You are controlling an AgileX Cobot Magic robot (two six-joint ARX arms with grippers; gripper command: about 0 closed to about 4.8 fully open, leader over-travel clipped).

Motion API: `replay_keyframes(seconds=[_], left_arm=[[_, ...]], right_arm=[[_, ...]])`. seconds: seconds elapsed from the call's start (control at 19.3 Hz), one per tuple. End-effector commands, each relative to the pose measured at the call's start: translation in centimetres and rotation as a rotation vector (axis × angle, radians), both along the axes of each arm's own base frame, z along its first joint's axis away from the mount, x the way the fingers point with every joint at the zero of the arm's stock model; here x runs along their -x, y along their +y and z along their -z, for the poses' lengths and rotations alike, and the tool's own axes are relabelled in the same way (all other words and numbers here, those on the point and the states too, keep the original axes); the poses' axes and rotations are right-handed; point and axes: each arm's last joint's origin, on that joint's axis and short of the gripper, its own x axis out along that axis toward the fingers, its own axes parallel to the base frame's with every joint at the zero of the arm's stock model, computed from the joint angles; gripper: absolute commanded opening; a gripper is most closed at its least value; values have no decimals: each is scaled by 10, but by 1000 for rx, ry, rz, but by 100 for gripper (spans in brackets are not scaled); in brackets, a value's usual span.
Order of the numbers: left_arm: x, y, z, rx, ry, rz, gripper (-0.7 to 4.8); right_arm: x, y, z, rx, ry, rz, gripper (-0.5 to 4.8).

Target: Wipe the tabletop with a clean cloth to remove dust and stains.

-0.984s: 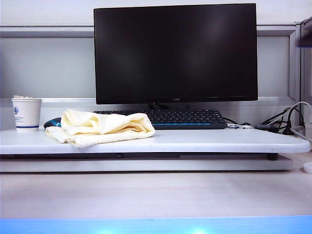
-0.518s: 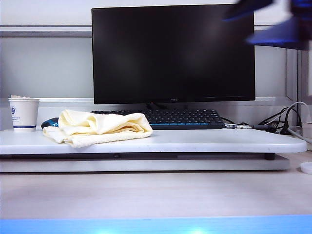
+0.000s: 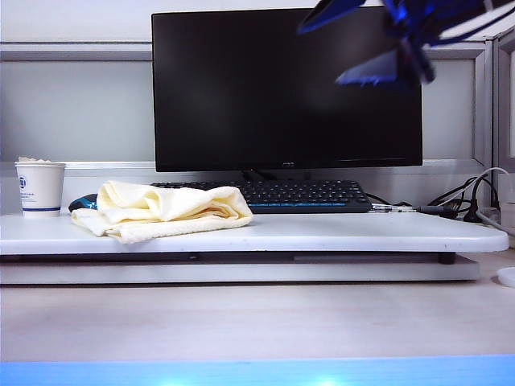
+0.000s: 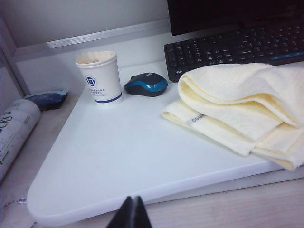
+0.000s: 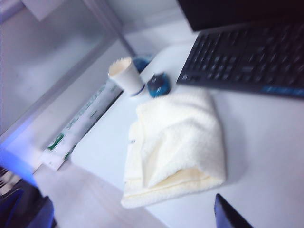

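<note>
High above the right end of the white tabletop (image 3: pixel 322 233), in front of the monitor's (image 3: pixel 241 88) upper right corner, the right gripper (image 3: pixel 370 44) is hanging blurred in the exterior view, its two dark fingers spread wide and pinching nothing. Its wrist view is showing two fingers (image 5: pixel 228 213) at the frame edge, with the cloth (image 5: pixel 178 142) lying ahead of it and below.

In the air at the near left corner of the tabletop (image 4: pixel 118 156), the left gripper (image 4: pixel 132 213) is hanging with its fingers pressed together, empty. The exterior view is not showing it.

From the right gripper, the cloth (image 3: pixel 165 211) is lying down and well to the left, on the left half of the tabletop, loosely folded, its long axis running along the table's length, parallel to the keyboard (image 3: pixel 273 195) just behind it. Judging by the wrist views, the left gripper is hanging nearer the cloth (image 4: pixel 242 104), but the right one is spread and aimed at it, so the coming reach is probably the right arm's.

Counting: one cloth, one tabletop, one paper cup (image 3: pixel 40 187), one blue mouse (image 4: pixel 146 84), one keyboard, one monitor.
</note>
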Motion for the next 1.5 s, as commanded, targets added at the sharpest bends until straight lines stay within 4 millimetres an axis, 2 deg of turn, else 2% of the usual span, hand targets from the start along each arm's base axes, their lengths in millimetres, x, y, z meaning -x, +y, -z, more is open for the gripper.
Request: replay_keyframes(seconds=[0.05,0.1,0.16,0.31,0.52,0.78,0.98,1.24,1.35,1.4,1.5], left_arm=[[0,0,1,-5,2,5,-6],[0,0,1,-5,2,7,-6],[0,-1,1,-4,2,30,-6],[0,-3,1,-13,3,102,-6],[0,-4,1,-36,5,149,-6],[1,-7,1,-31,4,259,-6],[1,-8,1,-30,3,280,-6],[1,-8,1,-29,2,280,-6],[1,-8,1,-28,2,280,-6],[1,-8,1,-19,3,280,-6],[1,-8,0,-11,4,279,-6]], right_arm=[[-13,6,2,-14,25,-31,436],[-18,7,4,-13,34,-33,439],[-23,12,7,-12,52,-40,477],[-34,28,13,-4,82,-73,479],[-58,66,26,27,133,-113,479],[-107,96,47,84,245,-100,479],[-133,115,63,113,294,-97,479],[-134,145,84,188,326,-82,479],[-130,156,95,241,314,-71,449],[-128,161,105,277,331,-49,408],[-127,164,119,330,374,-21,385]])
